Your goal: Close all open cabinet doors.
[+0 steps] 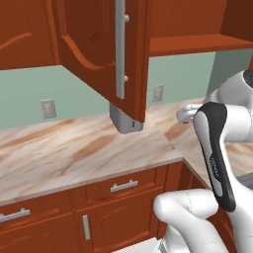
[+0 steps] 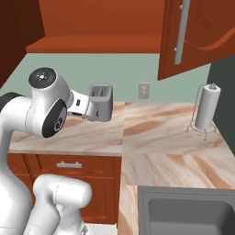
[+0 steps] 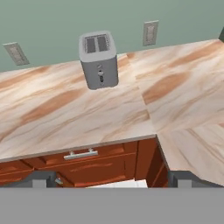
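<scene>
Two cabinet doors stand swung open over the counter corner. The left door (image 1: 94,49) shows its arched panel and long silver handle (image 1: 120,49); from the right base view I see its dark inner side (image 2: 13,36). The right door (image 2: 199,32) hangs at the upper right with its handle (image 2: 182,32), and its inner side (image 1: 239,20) shows from the left. Between them lies the open cabinet shelf (image 2: 101,43). My gripper (image 2: 83,106) hovers below the shelf, apart from both doors, facing the toaster. Its fingertips (image 3: 43,178) stand wide apart, open and holding nothing.
A grey toaster (image 3: 99,59) stands on the marble counter (image 3: 65,113) by the wall, under the open cabinet. A paper towel roll (image 2: 205,108) stands at the right, and a sink (image 2: 183,211) lies near the front. A closed wall door (image 1: 24,34) is further left.
</scene>
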